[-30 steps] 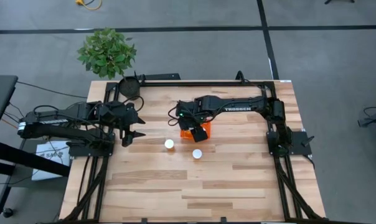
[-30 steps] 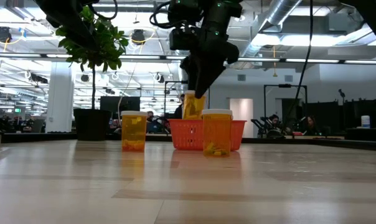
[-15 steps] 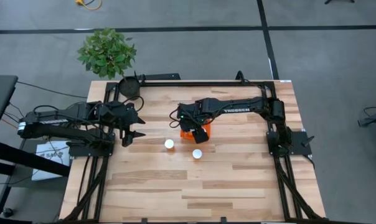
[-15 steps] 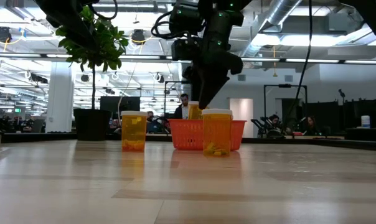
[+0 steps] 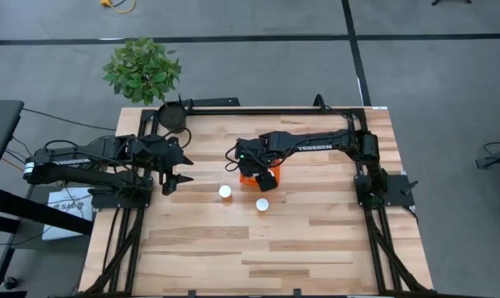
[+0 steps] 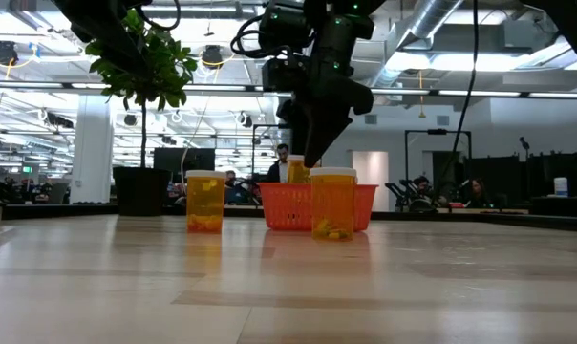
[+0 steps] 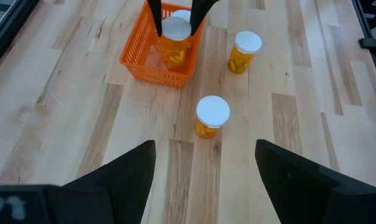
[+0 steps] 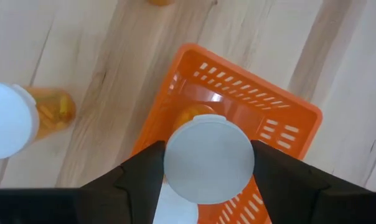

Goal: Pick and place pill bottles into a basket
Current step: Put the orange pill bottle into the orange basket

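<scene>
The orange basket [image 7: 155, 57] stands on the table's middle. My right gripper [image 5: 264, 177] hangs over it, shut on a pill bottle [image 6: 297, 172] with a white cap [image 8: 208, 160]. A second white cap [image 8: 169, 208] shows in the basket beside it. Two more orange pill bottles stand upright on the table on their bases: one [image 7: 211, 117] toward the near left of the basket, one [image 7: 244, 51] at its near side. My left gripper [image 7: 203, 180] is open and empty at the table's left, well apart from the bottles. My right gripper pinches the bottle's white cap [image 8: 175, 158] between its two fingers, one on each side of the cap. The fingers come from above, pointing down. The bottle is upright, its lower part down inside the basket [image 6: 287, 205]; whether it stands on the basket's floor I cannot tell.
A black plant pot [image 5: 173, 116] with a leafy plant [image 5: 142, 70] stands at the table's far left corner. Bare wood [image 5: 275, 248] lies toward the near edge. People and desks show in the room beyond the table.
My right gripper has gone down with the pill bottle, from above the basket's rim until the bottle's lower part is inside the basket. The bottle has stayed upright. In the last half second it has kept still.
</scene>
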`<action>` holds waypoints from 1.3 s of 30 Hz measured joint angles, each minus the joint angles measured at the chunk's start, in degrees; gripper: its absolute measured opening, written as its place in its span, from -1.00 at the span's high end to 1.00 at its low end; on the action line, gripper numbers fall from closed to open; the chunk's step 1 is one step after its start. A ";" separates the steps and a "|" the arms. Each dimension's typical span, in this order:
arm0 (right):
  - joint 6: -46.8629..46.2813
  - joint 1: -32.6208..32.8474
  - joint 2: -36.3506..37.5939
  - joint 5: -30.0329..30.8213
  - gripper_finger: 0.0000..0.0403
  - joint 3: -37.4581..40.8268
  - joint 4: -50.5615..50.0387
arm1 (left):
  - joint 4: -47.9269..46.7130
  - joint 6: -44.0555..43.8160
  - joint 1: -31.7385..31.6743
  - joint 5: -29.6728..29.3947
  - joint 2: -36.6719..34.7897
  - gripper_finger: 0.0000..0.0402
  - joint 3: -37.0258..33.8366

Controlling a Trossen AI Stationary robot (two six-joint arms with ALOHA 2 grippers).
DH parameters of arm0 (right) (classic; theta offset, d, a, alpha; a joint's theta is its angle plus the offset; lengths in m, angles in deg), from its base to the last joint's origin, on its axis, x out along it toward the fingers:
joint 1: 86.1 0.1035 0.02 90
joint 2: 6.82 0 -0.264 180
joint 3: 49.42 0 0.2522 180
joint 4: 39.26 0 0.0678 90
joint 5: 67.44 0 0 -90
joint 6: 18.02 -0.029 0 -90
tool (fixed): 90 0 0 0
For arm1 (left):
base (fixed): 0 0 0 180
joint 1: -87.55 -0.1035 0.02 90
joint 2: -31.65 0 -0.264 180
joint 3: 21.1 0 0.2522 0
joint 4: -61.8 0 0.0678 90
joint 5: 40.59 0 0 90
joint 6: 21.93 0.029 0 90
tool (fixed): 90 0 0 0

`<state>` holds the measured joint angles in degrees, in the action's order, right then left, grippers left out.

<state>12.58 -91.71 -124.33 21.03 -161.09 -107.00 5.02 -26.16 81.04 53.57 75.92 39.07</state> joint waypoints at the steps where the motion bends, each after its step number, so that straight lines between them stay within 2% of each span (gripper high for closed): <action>1: 0.03 -0.01 0.00 0.00 -0.13 0.00 0.04 | 0.00 0.00 0.01 0.01 0.00 -0.32 0.00; 8: 0.93 0.20 0.00 -0.09 -0.21 0.00 0.53 | 0.00 -0.02 0.01 0.00 0.00 -0.32 0.00; 17: 1.41 0.96 0.00 0.31 -0.21 0.00 1.26 | -0.02 -0.02 0.01 -0.18 0.00 -0.32 0.00; 23: -0.68 1.46 0.11 4.03 -0.19 -0.35 0.64 | -1.58 0.04 -0.01 -0.53 0.00 -0.32 0.00; 32: -4.09 2.89 0.20 4.58 -0.09 -8.56 -12.42 | -2.07 3.35 0.78 -1.64 0.44 -0.32 0.02; 39: -12.91 3.74 0.28 4.53 -0.04 -12.69 -23.14 | 0.75 3.07 5.03 -2.89 5.22 -0.32 0.02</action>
<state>-0.34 -87.97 -124.05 25.56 -173.78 -130.14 5.77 -23.09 86.08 50.68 81.14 39.09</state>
